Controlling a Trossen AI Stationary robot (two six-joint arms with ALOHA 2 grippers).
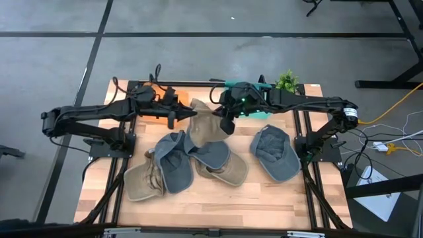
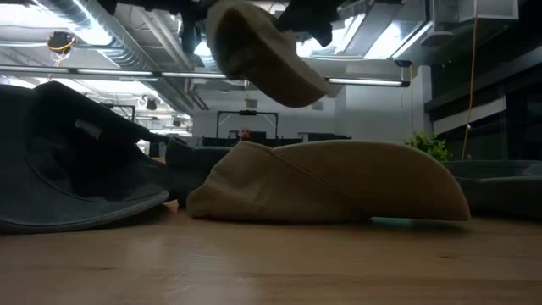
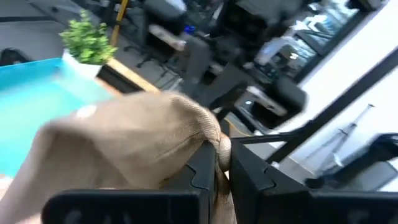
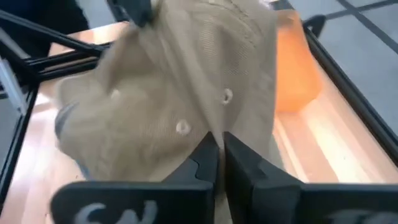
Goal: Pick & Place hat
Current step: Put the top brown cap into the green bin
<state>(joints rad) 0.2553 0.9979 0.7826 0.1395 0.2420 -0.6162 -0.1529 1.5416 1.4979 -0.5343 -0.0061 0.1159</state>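
A tan hat (image 1: 203,127) hangs in the air between my two grippers, above the hats lying on the table. It also shows at the top of the low view (image 2: 264,52). My left gripper (image 1: 187,118) is shut on the hat's left side. My right gripper (image 1: 225,124) is shut on its right side. Both wrist views show the tan cloth right in front of the fingers, in the left wrist view (image 3: 130,143) and in the right wrist view (image 4: 180,93). My left gripper pinches a bunched edge of the tan hat (image 3: 219,144) between its two fingers, coming level from the table's left. The hat is lifted clear of the table and spreads away beyond the fingers. My right gripper pinches the hat's crown cloth (image 4: 214,127), just below two small eyelets, between its two fingers. It comes from the table's right, slanting down. The hat is clear of the table and its cloth hangs loose.
Under the held hat lie a grey hat (image 1: 173,160), a tan hat (image 1: 144,180), a grey hat (image 1: 221,164) over a second tan hat and a grey hat (image 1: 274,153) at the right. An orange bin (image 4: 295,68), a teal bin (image 3: 31,99) and a small plant (image 1: 286,80) stand at the far edge.
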